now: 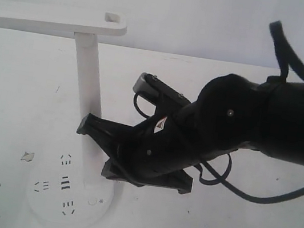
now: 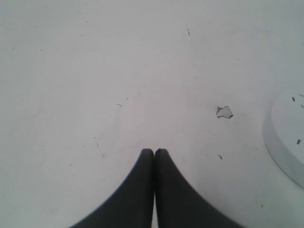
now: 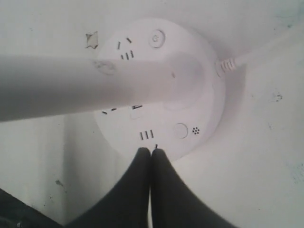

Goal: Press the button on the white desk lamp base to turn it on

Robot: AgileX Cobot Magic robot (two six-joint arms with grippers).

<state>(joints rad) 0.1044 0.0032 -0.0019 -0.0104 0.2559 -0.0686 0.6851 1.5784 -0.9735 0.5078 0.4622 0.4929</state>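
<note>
**Hazards**

- The lamp post (image 3: 71, 90) runs close beside the right arm. A sideways correction could knock it and tip or shift the lamp.
- The white desk lamp base (image 3: 209, 95) lies directly ahead of the right gripper (image 3: 151, 151). A slanted or off-centre push near its rim would probably slide or rock the base instead of actuating anything.
- The power cable (image 3: 256, 52) leaves the base on the side far from the fingertips. It may tug the base if the base moves.
- The three-slot socket (image 3: 146, 135) sits just beyond the fingertips. A straight descent from here would likely land on it or on the rim.
- A second round button (image 3: 156, 39) lies beyond the post, far from the tips. It is not the target.
- The button (image 3: 180, 130), with the sun mark beside it, is near the tips, slightly ahead and offset to one side. It is not touched.

**Tool state**

- **Right gripper:** the fingers are pressed together with no gap and grip nothing. The tips are at the base rim. Whether they touch it cannot be told.
- **Left gripper (image 2: 154, 151):** the fingers are together and hold nothing. It is over the bare table (image 2: 95, 71), and the base rim is well off to its side.
</note>
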